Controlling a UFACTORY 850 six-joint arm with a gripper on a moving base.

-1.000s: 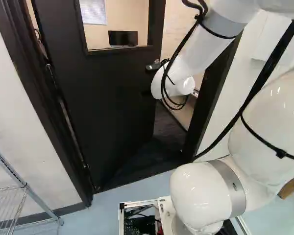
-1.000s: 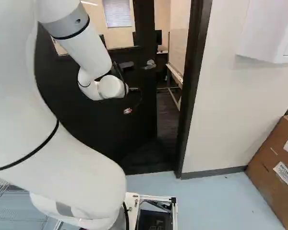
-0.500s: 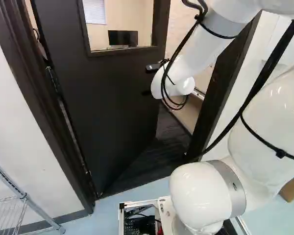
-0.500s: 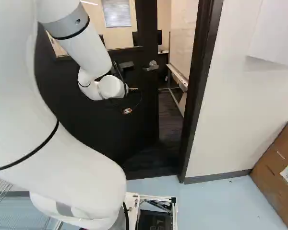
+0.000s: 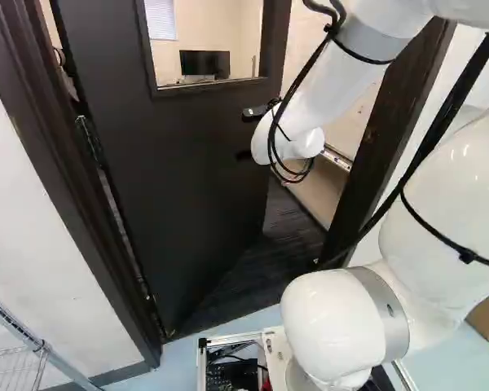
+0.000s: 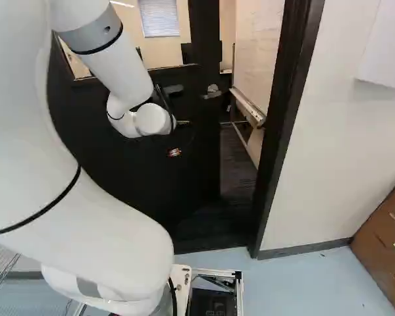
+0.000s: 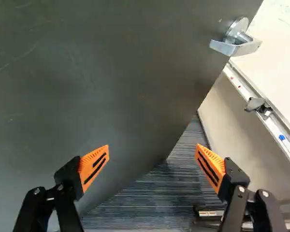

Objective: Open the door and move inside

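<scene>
A black, orange-padded gripper (image 7: 152, 146), spread wide, faces a dark windowed door (image 5: 179, 187) partly open ahead of the base; contact is hard to confirm. Pushing steadily, driving slowly, should keep the arm clear of the dark jamb (image 6: 286, 131).

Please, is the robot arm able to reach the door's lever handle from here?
Probably yes: the gripper is open, and nothing visible blocks its way along the door to the lever handle. The handle sits off to one side, so the arm would likely shift first.
</scene>
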